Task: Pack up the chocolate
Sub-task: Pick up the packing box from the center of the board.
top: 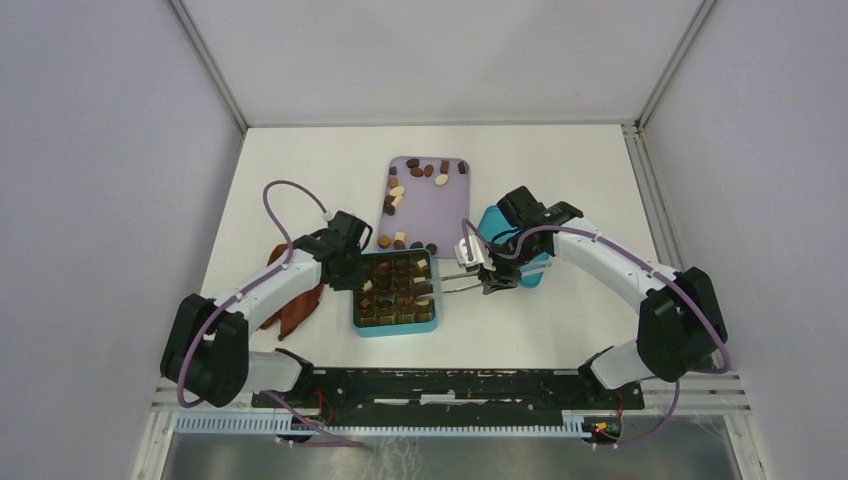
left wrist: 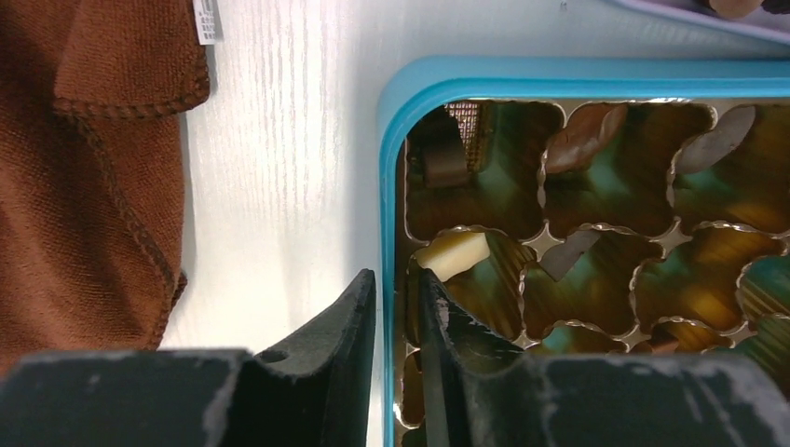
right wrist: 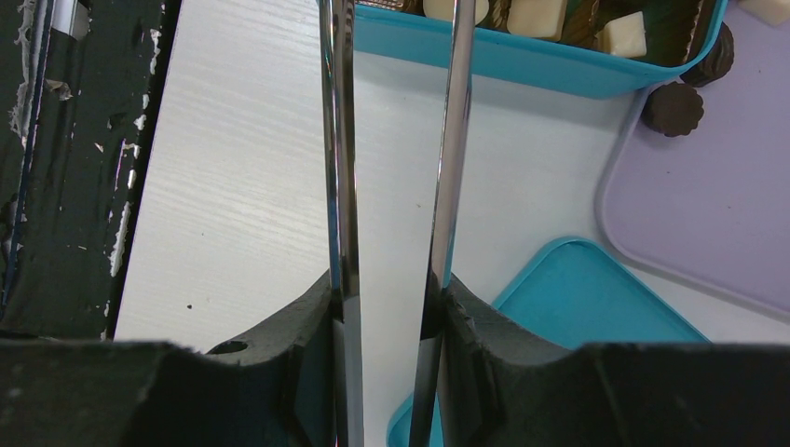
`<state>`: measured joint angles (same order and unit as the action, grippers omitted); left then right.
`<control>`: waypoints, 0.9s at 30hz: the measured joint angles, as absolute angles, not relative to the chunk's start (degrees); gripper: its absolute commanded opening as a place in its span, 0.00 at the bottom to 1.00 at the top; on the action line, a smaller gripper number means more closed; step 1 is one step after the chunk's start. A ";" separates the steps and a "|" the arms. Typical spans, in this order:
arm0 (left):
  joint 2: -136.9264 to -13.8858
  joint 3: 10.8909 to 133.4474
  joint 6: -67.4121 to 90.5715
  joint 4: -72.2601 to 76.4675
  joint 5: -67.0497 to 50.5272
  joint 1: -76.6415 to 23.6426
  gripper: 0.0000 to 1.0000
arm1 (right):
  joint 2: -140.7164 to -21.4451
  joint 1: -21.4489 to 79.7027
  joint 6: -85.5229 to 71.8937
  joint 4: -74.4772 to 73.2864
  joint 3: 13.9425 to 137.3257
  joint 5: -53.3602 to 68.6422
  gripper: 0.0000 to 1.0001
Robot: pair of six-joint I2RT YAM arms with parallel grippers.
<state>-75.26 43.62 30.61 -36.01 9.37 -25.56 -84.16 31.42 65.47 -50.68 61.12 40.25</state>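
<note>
The teal box [top: 394,325] with its brown gridded insert holds several chocolate pieces [top: 420,283]. More loose chocolates [top: 415,171] lie on the lavender tray [top: 440,215] behind it. My left gripper [top: 357,272] is closing on the box's left wall [left wrist: 389,186]; its fingers [left wrist: 347,317] straddle the wall, next to a cream piece [left wrist: 454,253]. My right gripper [top: 487,268] is shut on metal tongs [top: 450,282]. The tong arms [right wrist: 339,140] stand apart and reach to the box's right side [right wrist: 522,56]. Their tips are out of the right wrist view.
A reddish-brown cloth [top: 295,305] lies left of the box and shows in the left wrist view [left wrist: 84,186]. The teal lid [top: 535,272] lies under my right wrist, also seen in the right wrist view [right wrist: 596,307]. A dark round chocolate [right wrist: 673,108] sits at the tray's corner.
</note>
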 measured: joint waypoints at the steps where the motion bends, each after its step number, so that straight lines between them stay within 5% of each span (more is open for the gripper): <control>1: -75.42 43.59 30.63 -35.90 9.23 -25.54 0.19 | -84.16 31.42 65.47 -50.68 61.12 40.25 0.03; 4: -75.50 43.40 30.61 -35.33 8.82 -25.45 0.02 | -84.16 31.46 65.47 -50.68 61.12 40.25 0.03; 27: -52.45 41.23 25.50 -31.44 16.14 -28.49 0.02 | -83.37 31.51 71.68 -61.41 66.32 48.97 0.03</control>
